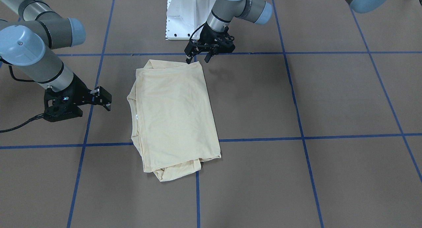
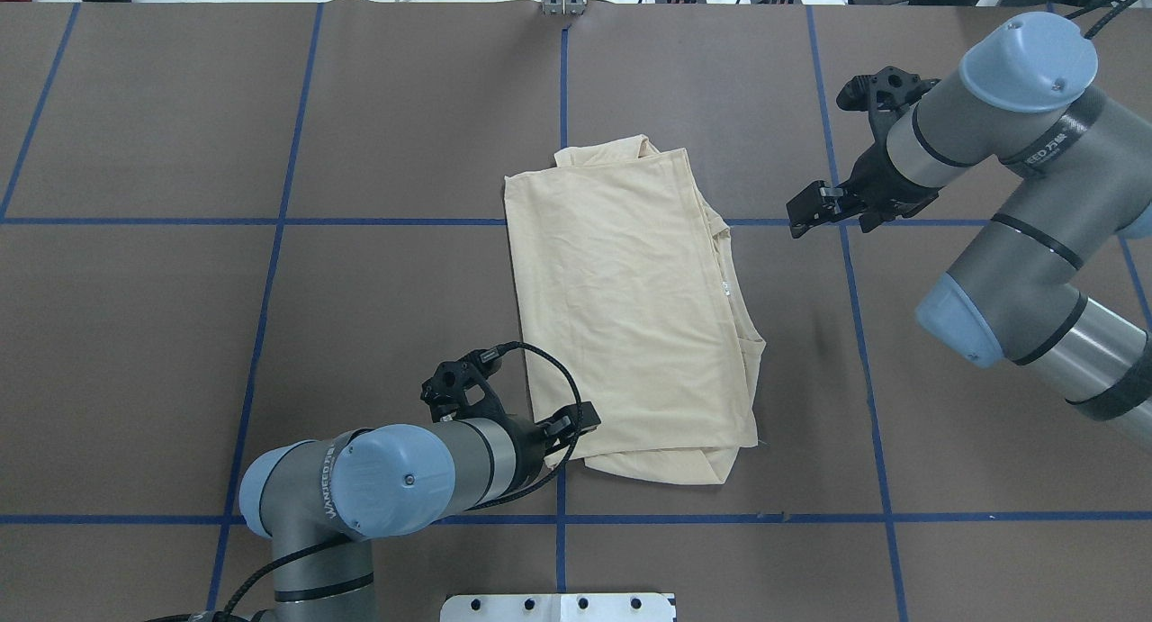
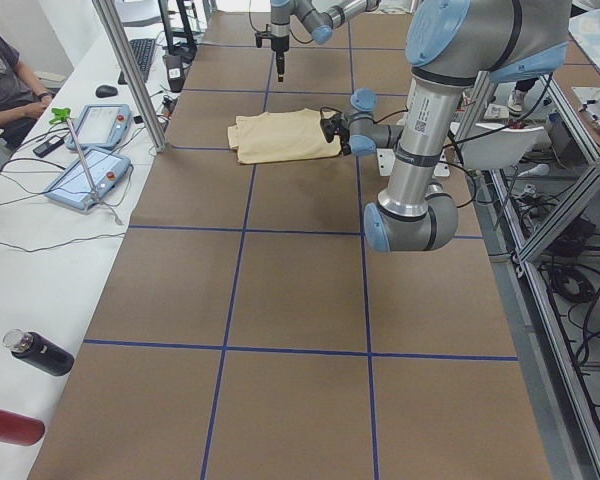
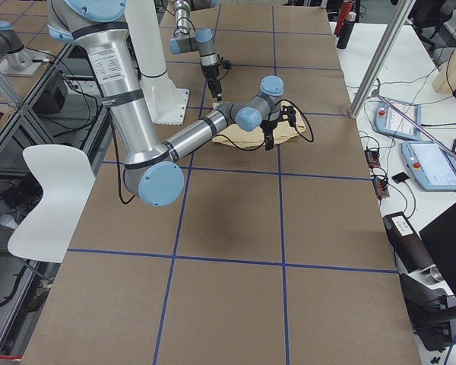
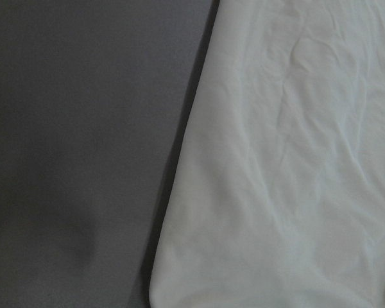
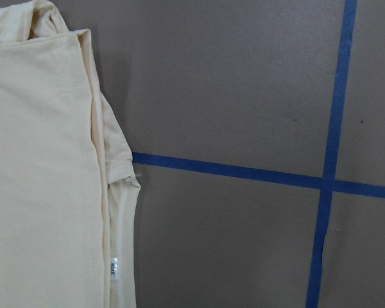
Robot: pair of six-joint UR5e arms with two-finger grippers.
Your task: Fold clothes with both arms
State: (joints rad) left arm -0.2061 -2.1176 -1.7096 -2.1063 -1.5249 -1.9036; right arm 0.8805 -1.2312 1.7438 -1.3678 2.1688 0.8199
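Mostly brown table (image 1: 329, 99), blue tape grid (image 1: 329, 52), T-shirt (image 1: 174, 112), white bench (image 3: 20, 270)

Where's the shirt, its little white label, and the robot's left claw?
shirt (image 2: 621, 316): overhead view, middle of folded top layer.
white label (image 6: 114, 265): right wrist view, the tag itself.
left gripper (image 1: 197, 59): front-facing view, between its fingertips.

2 grey metal arms (image 2: 945, 145) with light-blue joint caps (image 2: 1029, 61), black tools (image 1: 197, 60) and cables (image 1: 23, 123).
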